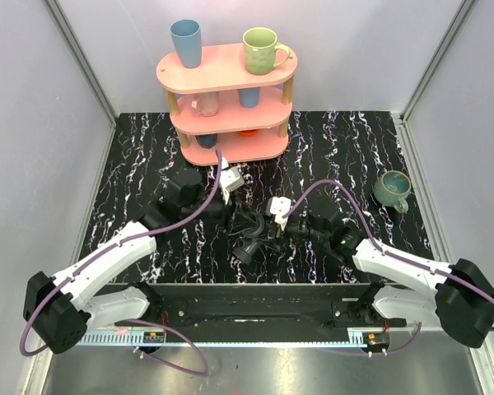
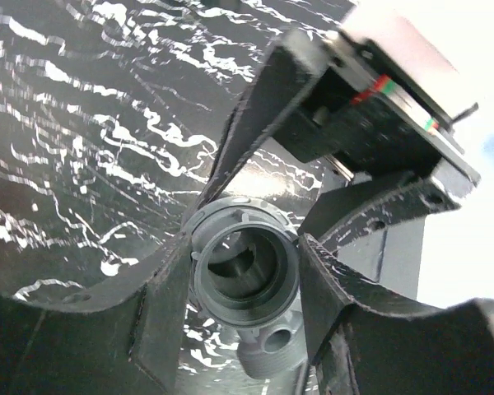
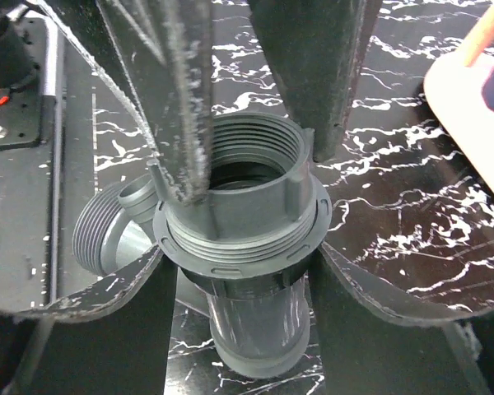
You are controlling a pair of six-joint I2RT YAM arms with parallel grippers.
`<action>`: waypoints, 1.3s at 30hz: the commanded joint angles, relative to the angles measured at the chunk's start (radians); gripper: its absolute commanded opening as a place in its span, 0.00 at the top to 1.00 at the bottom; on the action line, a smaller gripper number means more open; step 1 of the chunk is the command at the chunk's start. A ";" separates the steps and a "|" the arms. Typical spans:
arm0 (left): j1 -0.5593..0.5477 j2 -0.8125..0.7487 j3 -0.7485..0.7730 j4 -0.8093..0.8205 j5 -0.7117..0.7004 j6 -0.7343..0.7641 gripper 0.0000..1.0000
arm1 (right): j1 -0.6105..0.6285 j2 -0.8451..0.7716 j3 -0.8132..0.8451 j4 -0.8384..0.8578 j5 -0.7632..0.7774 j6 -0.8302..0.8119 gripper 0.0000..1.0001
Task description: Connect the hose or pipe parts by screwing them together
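Pipe parts (image 1: pixel 253 234) near the middle of the desk (image 1: pixel 148 148), between both arms. Likely faults: cross-threading if the two grips set the axes out of line, or a slip on the smooth plastic. Left end effector (image 2: pixel 245 265) closed partway, pinching the round grey end (image 2: pixel 247 284); right end effector (image 3: pixel 249 156) clamped on the threaded collar (image 3: pixel 243 202)

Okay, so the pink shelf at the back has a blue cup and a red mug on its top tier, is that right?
Not quite. The mug on the top tier of the pink shelf is light green, not red. The blue cup stands beside it, as you said. The top view shows this.
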 commanded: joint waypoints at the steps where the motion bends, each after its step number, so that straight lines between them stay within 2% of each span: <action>1: -0.015 -0.033 -0.011 0.012 0.231 0.361 0.59 | 0.004 0.001 0.065 0.075 -0.111 0.045 1.00; 2: -0.015 -0.031 -0.008 -0.008 0.246 0.399 0.55 | 0.002 0.005 0.067 0.073 -0.115 0.051 1.00; 3: -0.016 -0.031 -0.004 -0.025 0.262 0.466 0.45 | 0.002 0.008 0.065 0.072 -0.117 0.053 1.00; 4: -0.015 -0.037 0.011 -0.034 0.280 0.487 0.25 | 0.004 0.010 0.064 0.070 -0.115 0.053 1.00; 5: -0.015 -0.043 0.016 -0.034 0.274 0.493 0.21 | 0.002 0.010 0.064 0.061 -0.112 0.048 1.00; 7: -0.016 -0.068 0.034 -0.034 0.241 0.498 0.05 | 0.004 0.007 0.058 0.052 -0.096 0.043 1.00; 8: -0.016 -0.077 0.038 -0.030 0.225 0.496 0.01 | 0.004 0.004 0.053 0.049 -0.089 0.037 1.00; 13: -0.016 -0.135 0.044 -0.015 0.081 0.434 0.01 | 0.004 -0.004 0.041 0.057 -0.054 0.034 1.00; 15: -0.015 -0.154 0.045 0.034 -0.018 0.247 0.01 | 0.004 0.001 0.039 0.066 -0.040 0.031 1.00; 16: -0.016 -0.155 0.061 0.032 -0.187 0.154 0.01 | 0.004 0.002 0.038 0.067 -0.014 0.025 1.00; 17: -0.015 -0.151 0.083 -0.038 -0.268 -0.004 0.01 | 0.004 0.005 0.038 0.072 0.003 0.014 1.00; 19: -0.013 -0.119 0.169 -0.141 -0.377 -0.100 0.01 | 0.004 0.004 0.025 0.093 0.052 0.004 1.00; 22: -0.007 -0.054 0.249 -0.309 -0.433 -0.290 0.01 | 0.004 0.001 0.004 0.151 0.121 -0.013 1.00; 23: -0.007 -0.041 0.257 -0.371 -0.445 -0.415 0.01 | 0.005 0.001 0.001 0.165 0.133 -0.015 1.00; 25: -0.004 -0.014 0.259 -0.409 -0.496 -0.563 0.02 | 0.002 0.004 -0.007 0.199 0.162 -0.020 1.00; 26: -0.004 -0.010 0.251 -0.422 -0.497 -0.688 0.02 | 0.004 0.008 -0.008 0.207 0.173 -0.023 1.00; 29: 0.003 -0.010 0.234 -0.455 -0.507 -0.887 0.06 | 0.004 0.011 -0.004 0.213 0.205 -0.039 1.00; 34: 0.007 -0.014 0.240 -0.496 -0.492 -1.061 0.11 | 0.004 0.001 0.016 0.172 0.222 -0.067 1.00; 39: 0.007 0.022 0.240 -0.440 -0.436 -1.107 0.05 | 0.005 0.004 0.030 0.136 0.225 -0.081 1.00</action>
